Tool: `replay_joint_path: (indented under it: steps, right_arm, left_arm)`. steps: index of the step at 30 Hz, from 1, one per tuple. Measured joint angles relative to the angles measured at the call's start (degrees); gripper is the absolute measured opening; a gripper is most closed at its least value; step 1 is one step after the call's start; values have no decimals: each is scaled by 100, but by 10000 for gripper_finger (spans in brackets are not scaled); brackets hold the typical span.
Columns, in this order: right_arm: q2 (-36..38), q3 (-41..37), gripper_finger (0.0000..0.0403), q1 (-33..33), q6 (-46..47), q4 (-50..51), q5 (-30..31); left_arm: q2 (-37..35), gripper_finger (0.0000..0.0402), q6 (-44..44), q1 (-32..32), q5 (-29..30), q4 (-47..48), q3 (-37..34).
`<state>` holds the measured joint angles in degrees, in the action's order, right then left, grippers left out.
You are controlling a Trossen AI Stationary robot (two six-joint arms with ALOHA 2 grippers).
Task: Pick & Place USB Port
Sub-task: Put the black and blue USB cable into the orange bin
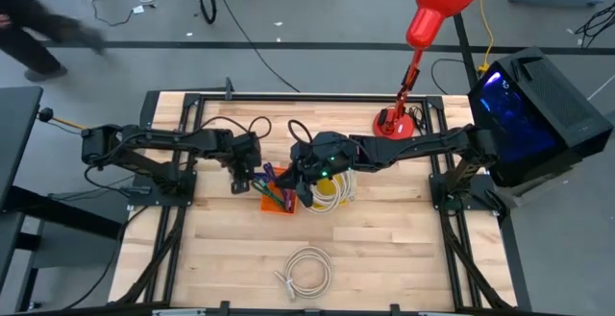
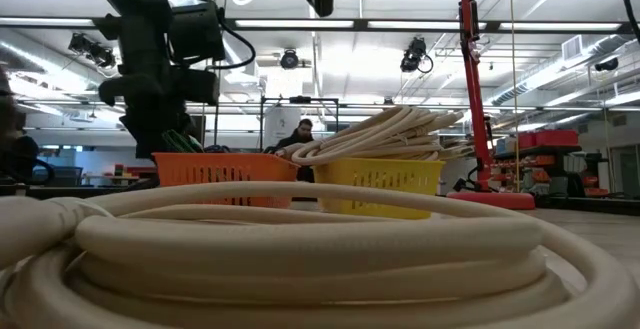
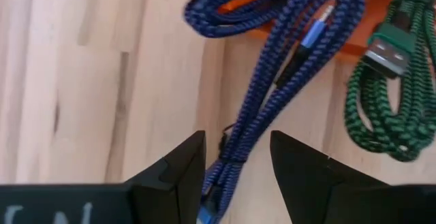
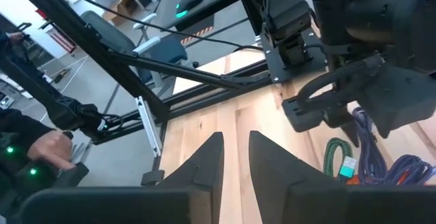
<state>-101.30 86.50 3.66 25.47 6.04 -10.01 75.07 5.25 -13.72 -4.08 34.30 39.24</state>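
My left gripper (image 1: pixel 239 182) (image 3: pixel 238 137) stands at the left side of the orange basket (image 1: pixel 279 204) (image 2: pixel 225 169), part open around a blue braided USB cable (image 3: pixel 272 81). That cable runs from the fingers up to the basket, and its blue plug (image 3: pixel 313 33) shows there. A green braided cable (image 3: pixel 388 108) with a metal plug (image 3: pixel 388 50) hangs over the basket rim onto the wood. My right gripper (image 1: pixel 304 187) (image 4: pixel 235 142) hovers shut and empty between the orange basket and the yellow basket (image 2: pixel 380 179) of white cables. My left gripper has a doubled stretch of the blue cable between its two open fingers, which lie to either side of the strands. The fingers point down at the table. The cable leads away fairly straight toward the basket.
A coil of white cable (image 1: pixel 307 270) (image 2: pixel 320 259) lies near the table's near edge. A red lamp (image 1: pixel 396 122) stands at the far right, and a dark lit box (image 1: pixel 528 105) sits beyond the right edge. A person's hand (image 4: pixel 41 149) shows off the table.
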Motion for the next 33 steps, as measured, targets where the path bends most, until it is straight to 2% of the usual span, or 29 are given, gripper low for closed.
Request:
replay_joint_path:
  steps: [7,10,12,15,16,20,27,33]
  right_arm:
    - [0,0,72,0,34,-4,1]
    - [0,0,72,0,41,-17,2]
    - [0,0,72,0,42,-18,1]
    - [0,0,72,0,42,-14,4]
    - [0,0,72,0,41,-8,6]
    - [0,0,72,0,42,13,6]
    - [0,0,72,-13,20,65,10]
    - [0,0,72,-37,-47,170,79]
  left_arm:
    - [197,169,36,7,-214,-4,4]
    - [380,155,40,7,-208,-14,-2]
    - [528,126,42,7,-152,12,-2]
    - [695,48,58,7,-98,-26,-2]
    - [721,33,49,7,-66,-35,-2]
    - [694,32,-3,6,152,-62,-2]
    - [583,32,-159,-33,112,164,37]
    - [512,32,-143,-33,243,1035,502]
